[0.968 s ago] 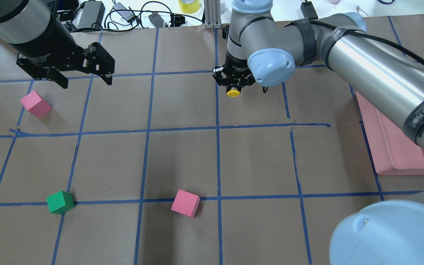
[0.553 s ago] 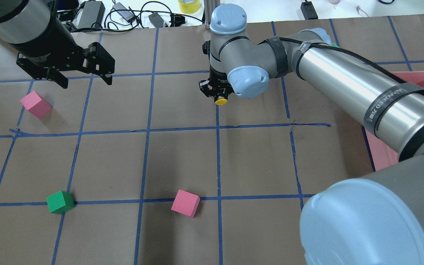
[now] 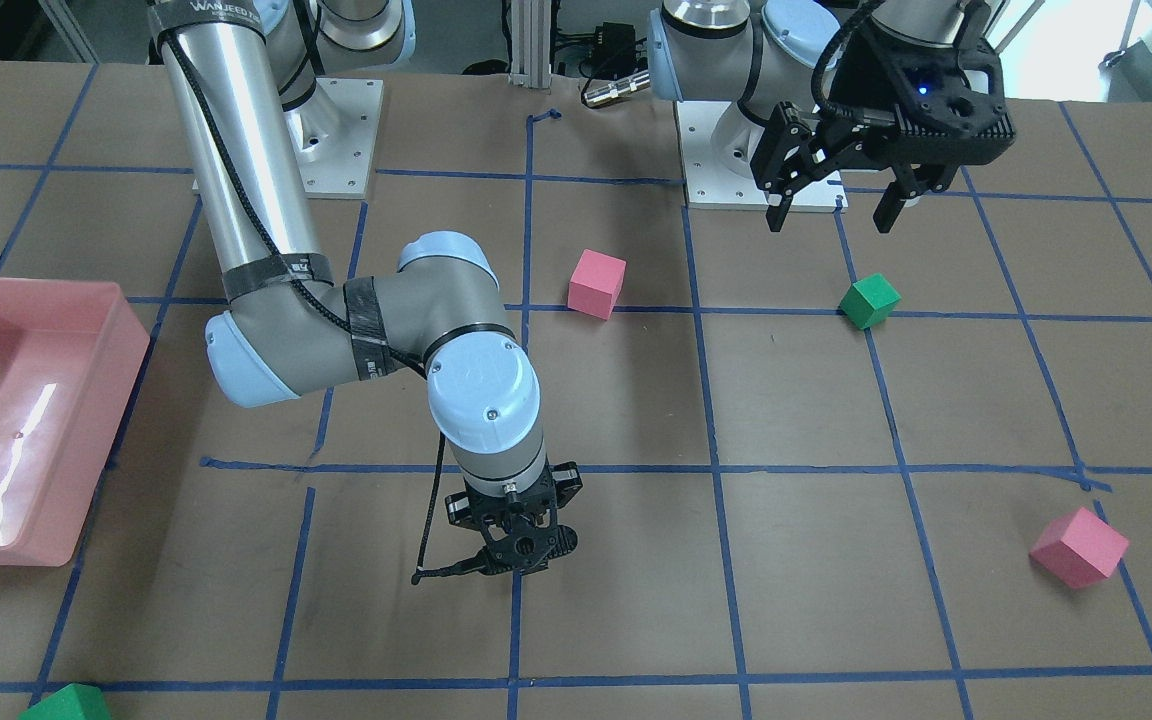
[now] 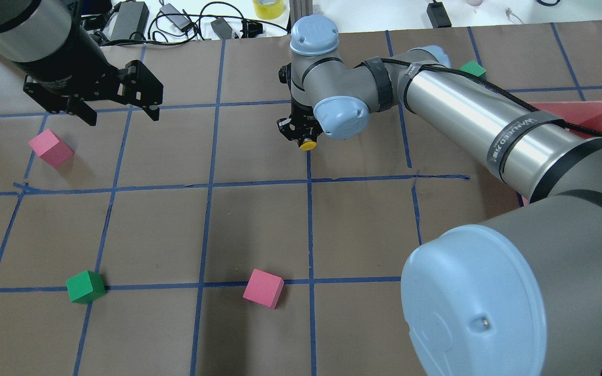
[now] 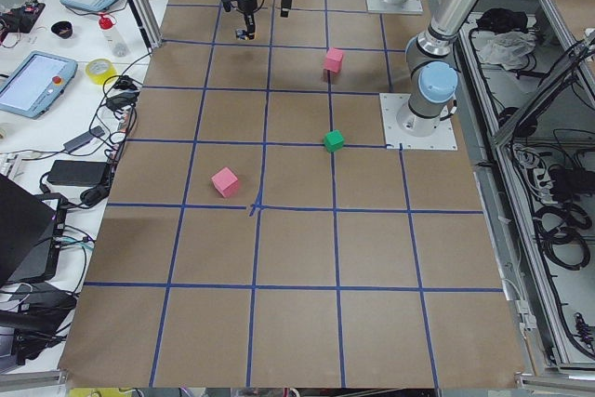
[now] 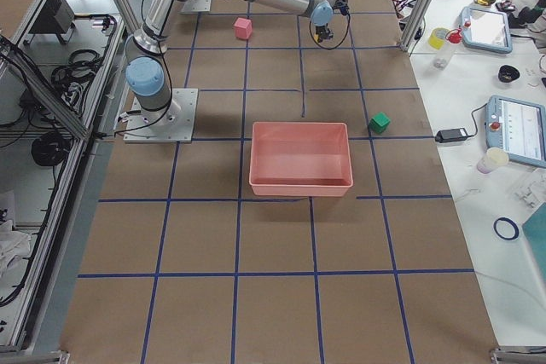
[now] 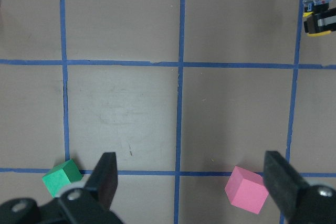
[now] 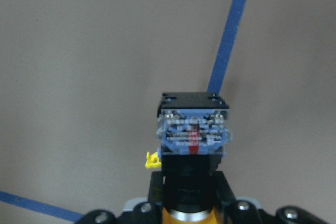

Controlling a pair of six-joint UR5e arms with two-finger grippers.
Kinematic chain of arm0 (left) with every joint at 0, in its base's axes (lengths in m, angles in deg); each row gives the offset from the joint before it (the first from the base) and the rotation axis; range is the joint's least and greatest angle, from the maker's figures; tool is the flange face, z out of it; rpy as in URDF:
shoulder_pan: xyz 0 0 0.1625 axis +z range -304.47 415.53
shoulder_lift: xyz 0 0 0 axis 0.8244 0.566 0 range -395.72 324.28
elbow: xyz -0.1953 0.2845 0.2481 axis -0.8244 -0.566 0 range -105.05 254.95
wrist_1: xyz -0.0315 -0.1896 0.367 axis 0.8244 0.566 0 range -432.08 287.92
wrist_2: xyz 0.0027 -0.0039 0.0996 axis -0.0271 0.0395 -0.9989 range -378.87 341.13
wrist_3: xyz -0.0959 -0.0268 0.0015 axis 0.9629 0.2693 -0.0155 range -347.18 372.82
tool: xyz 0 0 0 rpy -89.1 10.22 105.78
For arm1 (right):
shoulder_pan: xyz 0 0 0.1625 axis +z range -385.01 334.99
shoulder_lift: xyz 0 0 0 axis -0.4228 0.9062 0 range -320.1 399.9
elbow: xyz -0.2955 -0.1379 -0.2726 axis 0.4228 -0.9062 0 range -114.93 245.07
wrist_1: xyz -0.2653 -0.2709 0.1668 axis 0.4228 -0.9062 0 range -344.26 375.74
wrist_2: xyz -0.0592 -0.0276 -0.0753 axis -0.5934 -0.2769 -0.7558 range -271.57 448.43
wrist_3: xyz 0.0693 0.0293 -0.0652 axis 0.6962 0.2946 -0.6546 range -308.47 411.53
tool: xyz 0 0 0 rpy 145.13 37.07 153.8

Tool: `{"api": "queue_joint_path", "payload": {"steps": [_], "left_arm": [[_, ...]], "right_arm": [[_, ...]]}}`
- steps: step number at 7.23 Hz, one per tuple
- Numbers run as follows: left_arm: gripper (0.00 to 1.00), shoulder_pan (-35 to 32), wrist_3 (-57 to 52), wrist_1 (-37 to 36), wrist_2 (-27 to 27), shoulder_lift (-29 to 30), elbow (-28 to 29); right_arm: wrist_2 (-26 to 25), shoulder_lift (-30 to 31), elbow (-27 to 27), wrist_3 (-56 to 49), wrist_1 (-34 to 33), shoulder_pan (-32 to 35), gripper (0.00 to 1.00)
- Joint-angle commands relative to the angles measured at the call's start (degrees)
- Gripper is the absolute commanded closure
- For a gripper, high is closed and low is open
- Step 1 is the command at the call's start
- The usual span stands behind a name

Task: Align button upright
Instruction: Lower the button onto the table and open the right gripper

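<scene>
My right gripper (image 4: 301, 133) is shut on the button (image 4: 308, 144), low over the brown table near a blue tape line. The yellow cap sticks out on the near side in the overhead view. In the right wrist view the black base block (image 8: 194, 135) with its clear, blue-printed cover points away from the camera, with the black body behind it. The button also shows far right in the left wrist view (image 7: 316, 22). In the front view the right gripper (image 3: 521, 555) hides the button. My left gripper (image 4: 122, 116) hangs open and empty above the table, far to the left; its fingers (image 7: 107, 174) are spread wide.
Pink cubes (image 4: 50, 148) (image 4: 263, 288) and green cubes (image 4: 85, 286) (image 4: 472, 69) lie scattered on the table. A pink tray (image 3: 126, 330) stands on my right side. Cables and adapters (image 4: 175, 21) lie along the far edge.
My right arm has carried the button left and a little nearer in the overhead view. The left arm and the cubes have not moved.
</scene>
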Motion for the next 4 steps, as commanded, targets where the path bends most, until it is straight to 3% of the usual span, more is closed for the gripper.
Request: {"api": "queue_joint_path", "payload": {"steps": [1, 4], "left_arm": [[0.0, 0.0, 0.0, 0.0, 0.0, 0.0, 0.0], [0.0, 0.1, 0.0, 0.0, -0.1, 0.1, -0.1]], "right_arm": [[1.2, -1.3, -0.8, 1.8, -0.1, 1.3, 1.0], [1.0, -2.2, -0.2, 1.6, -0.3, 1.3, 1.0]]}}
